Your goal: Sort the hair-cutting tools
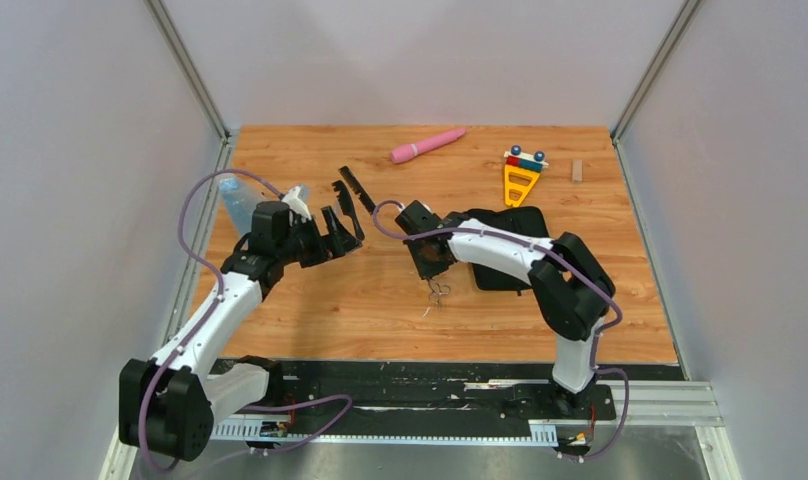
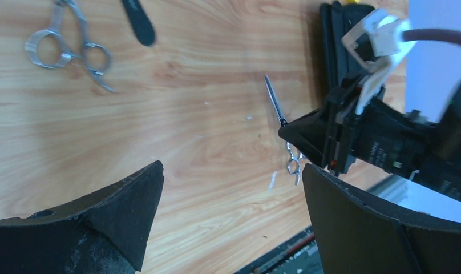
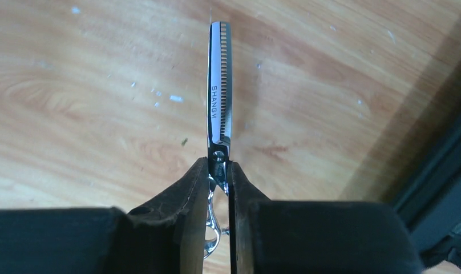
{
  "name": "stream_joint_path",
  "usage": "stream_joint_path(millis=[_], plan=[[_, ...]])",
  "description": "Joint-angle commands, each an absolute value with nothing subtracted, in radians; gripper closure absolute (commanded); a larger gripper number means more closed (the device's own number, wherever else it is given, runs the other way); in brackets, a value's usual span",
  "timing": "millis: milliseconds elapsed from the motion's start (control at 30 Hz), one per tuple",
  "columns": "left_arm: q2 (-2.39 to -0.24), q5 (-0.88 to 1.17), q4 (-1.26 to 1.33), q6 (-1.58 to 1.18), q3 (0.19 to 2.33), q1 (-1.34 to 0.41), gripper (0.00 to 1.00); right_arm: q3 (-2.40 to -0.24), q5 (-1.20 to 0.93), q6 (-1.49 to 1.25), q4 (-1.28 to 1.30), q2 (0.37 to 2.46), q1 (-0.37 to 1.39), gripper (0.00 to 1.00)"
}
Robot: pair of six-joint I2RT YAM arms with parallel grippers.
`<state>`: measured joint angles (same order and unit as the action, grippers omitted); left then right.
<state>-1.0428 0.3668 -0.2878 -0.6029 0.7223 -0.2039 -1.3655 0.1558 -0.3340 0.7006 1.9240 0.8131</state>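
My right gripper (image 1: 432, 272) is shut on a pair of silver thinning scissors (image 3: 219, 97) near their pivot and holds them above the wooden table. The blade points away in the right wrist view, and the ring handles (image 1: 439, 292) hang below the fingers. My left gripper (image 1: 345, 222) is open and empty (image 2: 231, 171), left of the right gripper. A second pair of silver scissors (image 2: 68, 44) lies flat on the table in the left wrist view, with the end of a black comb (image 2: 140, 24) beside it. A black comb (image 1: 355, 182) lies just beyond the left gripper.
A black zip case (image 1: 515, 255) lies under the right arm. A pink wand (image 1: 427, 145) lies at the back centre. A yellow triangular toy (image 1: 520, 180) and a small wooden block (image 1: 577, 170) are at the back right. A clear bluish object (image 1: 235, 200) sits at the left edge.
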Motion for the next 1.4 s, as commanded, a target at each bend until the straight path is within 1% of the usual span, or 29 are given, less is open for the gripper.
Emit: stream_joint_path(millis=[0, 200, 367, 500, 633, 833, 867, 900, 933, 967, 1000, 1033, 1100, 1167, 1200, 1300, 1367], plan=[[-1.098, 0.432, -0.082, -0.759, 0.703, -0.284, 0.0, -1.291, 0.12, -0.328, 0.556, 1.738, 0.826, 1.0], [-1.175, 0.431, 0.105, -0.876, 0.666, -0.346, 0.0, -1.197, 0.091, -0.309, 0.46, 1.608, 0.845, 1.0], [-1.261, 0.43, 0.189, -0.922, 0.69, -0.398, 0.0, -1.149, 0.075, -0.292, 0.397, 1.537, 0.876, 1.0], [-1.333, 0.432, 0.283, -0.974, 0.703, -0.431, 0.06, -1.131, 0.077, -0.293, 0.374, 1.503, 0.893, 1.0], [-1.405, 0.433, 0.335, -1.005, 0.725, -0.464, 0.15, -1.121, 0.077, -0.29, 0.355, 1.479, 0.906, 1.0], [-1.465, 0.436, 0.428, -1.055, 0.727, -0.495, 0.37, -1.104, 0.065, -0.29, 0.333, 1.46, 0.917, 1.0], [-1.474, 0.44, 0.434, -1.058, 0.732, -0.502, 0.47, -1.1, 0.065, -0.292, 0.329, 1.457, 0.916, 1.0], [-1.477, 0.443, 0.441, -1.061, 0.734, -0.504, 0.53, -1.097, 0.066, -0.296, 0.326, 1.455, 0.916, 1.0], [-1.48, 0.447, 0.445, -1.065, 0.736, -0.509, 0.65, -1.092, 0.073, -0.301, 0.323, 1.453, 0.916, 1.0], [-1.479, 0.447, 0.452, -1.067, 0.735, -0.512, 0.72, -1.088, 0.084, -0.311, 0.319, 1.448, 0.916, 1.0], [-1.474, 0.446, 0.457, -1.072, 0.729, -0.513, 0.83, -1.081, 0.097, -0.323, 0.316, 1.444, 0.916, 1.0], [-1.467, 0.442, 0.468, -1.075, 0.725, -0.514, 0.92, -1.074, 0.113, -0.337, 0.313, 1.439, 0.916, 0.98], [-1.453, 0.434, 0.49, -1.09, 0.712, -0.514, 1.0, -1.061, 0.128, -0.365, 0.309, 1.426, 0.916, 0.86], [-1.439, 0.425, 0.531, -1.11, 0.696, -0.514, 1.0, -1.046, 0.137, -0.39, 0.299, 1.407, 0.915, 0.71], [-1.434, 0.419, 0.552, -1.122, 0.687, -0.514, 1.0, -1.031, 0.144, -0.4, 0.294, 1.388, 0.914, 0.61], [-1.411, 0.388, 0.573, -1.139, 0.68, -0.512, 1.0, -0.989, 0.175, -0.428, 0.292, 1.32, 0.906, 0.44], [-1.4, 0.382, 0.584, -1.15, 0.683, -0.511, 1.0, -0.948, 0.147, -0.441, 0.284, 1.256, 0.884, 0.37]])
